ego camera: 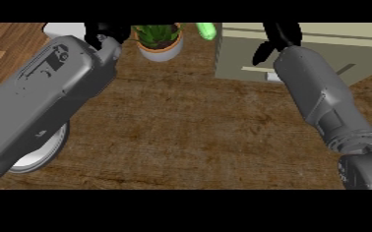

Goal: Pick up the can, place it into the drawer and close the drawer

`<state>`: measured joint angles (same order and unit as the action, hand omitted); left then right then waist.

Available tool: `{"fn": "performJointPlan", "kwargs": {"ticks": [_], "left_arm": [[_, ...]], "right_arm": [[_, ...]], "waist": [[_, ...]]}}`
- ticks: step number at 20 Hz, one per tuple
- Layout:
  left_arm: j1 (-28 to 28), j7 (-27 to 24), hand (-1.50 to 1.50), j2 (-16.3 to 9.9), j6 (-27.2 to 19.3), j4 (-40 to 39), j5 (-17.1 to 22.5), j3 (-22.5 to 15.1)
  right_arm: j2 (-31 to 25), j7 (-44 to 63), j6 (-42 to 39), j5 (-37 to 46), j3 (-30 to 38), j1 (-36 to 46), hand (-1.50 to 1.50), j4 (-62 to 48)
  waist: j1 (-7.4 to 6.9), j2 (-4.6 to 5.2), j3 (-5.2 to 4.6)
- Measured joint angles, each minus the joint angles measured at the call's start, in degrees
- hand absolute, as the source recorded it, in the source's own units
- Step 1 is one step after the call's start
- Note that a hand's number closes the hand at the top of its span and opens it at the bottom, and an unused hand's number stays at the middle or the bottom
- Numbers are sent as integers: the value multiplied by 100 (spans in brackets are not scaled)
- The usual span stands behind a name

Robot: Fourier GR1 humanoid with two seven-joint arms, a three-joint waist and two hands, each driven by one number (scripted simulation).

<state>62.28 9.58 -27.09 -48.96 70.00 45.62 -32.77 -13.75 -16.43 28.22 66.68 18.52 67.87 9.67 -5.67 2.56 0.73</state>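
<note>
Two grey arms are seen from above, over a brown counter (189, 137). The left arm fills the left side, and the left hand (105, 33) is black and sits at the top edge. Most of this hand is cut off, so it cannot be told if its fingers are open or curled, or if anything is held.

The right arm goes up the right side. The right hand (280, 37) is over the pale drawer unit (240, 59) at the top right. Dark fingers point down near the unit's front, but it cannot be told how far they are open, or if anything is held.

A potted plant (160, 39) in a white pot stands at the top, between the two hands. A small bright green thing (206, 30) is just beside it on the right, at the top edge; it may be the can, but this cannot be told. A white plate (45, 152) is partly hidden under the left arm.
</note>
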Motion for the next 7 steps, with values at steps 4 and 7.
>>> {"fn": "performJointPlan", "kwargs": {"ticks": [4, 7], "left_arm": [[-77, 38, -150, -56, 1, 117, -17, -8], [-150, 43, -150, -107, 35, 170, -30, 18]], "right_arm": [[44, -413, -359, -726, 690, 43, -150, 31], [44, -651, -573, -1071, 1025, 73, -150, 28]], "waist": [[20, -30, 0], [26, -15, -8]]}}
